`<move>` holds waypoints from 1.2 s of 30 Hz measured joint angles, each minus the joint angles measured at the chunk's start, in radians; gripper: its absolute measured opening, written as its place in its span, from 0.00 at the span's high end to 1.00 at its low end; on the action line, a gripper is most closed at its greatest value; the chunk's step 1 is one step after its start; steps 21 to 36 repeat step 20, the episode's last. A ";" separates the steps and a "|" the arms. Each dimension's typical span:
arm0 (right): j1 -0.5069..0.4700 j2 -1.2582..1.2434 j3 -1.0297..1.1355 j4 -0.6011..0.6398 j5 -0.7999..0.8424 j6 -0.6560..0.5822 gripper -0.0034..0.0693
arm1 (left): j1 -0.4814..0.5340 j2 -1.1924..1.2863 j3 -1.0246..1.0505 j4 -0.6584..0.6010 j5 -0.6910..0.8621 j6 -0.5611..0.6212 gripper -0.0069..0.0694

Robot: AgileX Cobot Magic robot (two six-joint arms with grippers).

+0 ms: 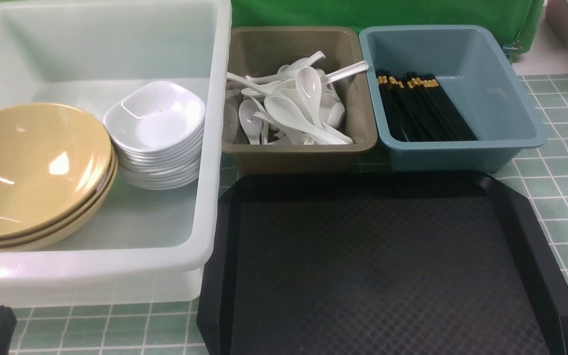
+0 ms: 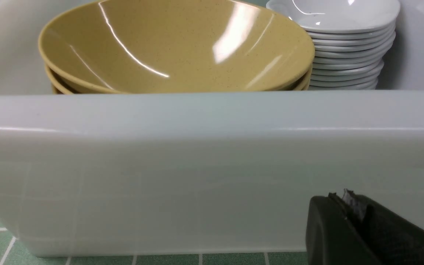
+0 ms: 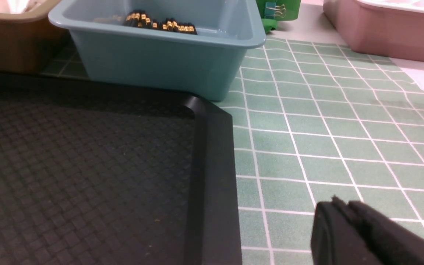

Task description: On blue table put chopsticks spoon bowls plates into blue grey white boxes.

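Observation:
The big white box [image 1: 205,162] holds stacked tan bowls [image 1: 27,167] and a stack of small white plates [image 1: 158,133]. The grey box [image 1: 299,153] holds several white spoons [image 1: 294,108]. The blue box [image 1: 486,143] holds black chopsticks [image 1: 419,106] with gold bands. My left gripper [image 2: 346,200] is shut and empty, low on the blue table [image 1: 560,197] in front of the white box's wall [image 2: 197,165]; the bowls [image 2: 175,48] and plates [image 2: 348,48] show above it. My right gripper [image 3: 339,206] is shut and empty over the table, right of the tray; it is out of the front view.
A flat black textured tray [image 1: 382,266] lies in front of the grey and blue boxes; it also shows in the right wrist view [image 3: 87,165]. A pink tub [image 3: 388,29] stands at the far right. A green backdrop [image 1: 387,12] runs behind the boxes.

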 joint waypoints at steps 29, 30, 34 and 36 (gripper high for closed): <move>0.000 0.000 0.000 0.000 0.000 0.000 0.82 | 0.000 0.000 0.000 0.000 0.001 0.000 0.91; 0.000 0.000 0.000 0.000 0.000 0.000 0.82 | 0.000 0.000 0.000 0.000 0.001 0.000 0.91; 0.000 0.000 0.000 0.000 0.000 0.000 0.82 | 0.000 0.000 0.000 0.000 0.001 0.000 0.91; 0.000 0.000 0.000 0.000 0.000 0.000 0.82 | 0.000 0.000 0.000 0.000 0.001 0.000 0.91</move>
